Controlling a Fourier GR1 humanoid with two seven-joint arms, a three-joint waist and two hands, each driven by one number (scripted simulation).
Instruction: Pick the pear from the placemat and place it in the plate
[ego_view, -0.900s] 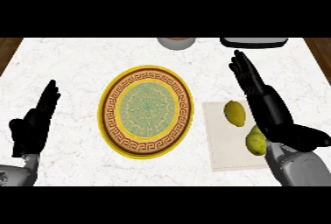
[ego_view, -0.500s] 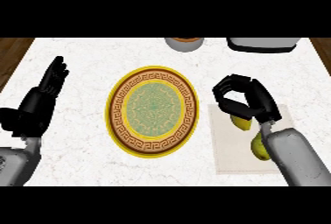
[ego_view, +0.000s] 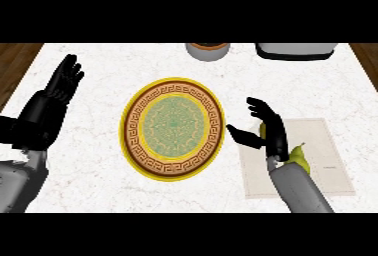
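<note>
Right hand (ego_view: 270, 133), centre right, is spread over the placemat (ego_view: 325, 145), holding nothing. The pear (ego_view: 298, 157) lies beside its wrist; an off-centre close could roll it away.

From my station I saw a white marble-patterned countertop (ego_view: 325, 85) filling most of the view. At its far edge stood a round grey bowl with a brown rim (ego_view: 207, 50), and near it, to the right, a pale grey box-shaped appliance (ego_view: 295, 50). Dark brown wooden flooring (ego_view: 18, 52) showed past the far corners.
</note>
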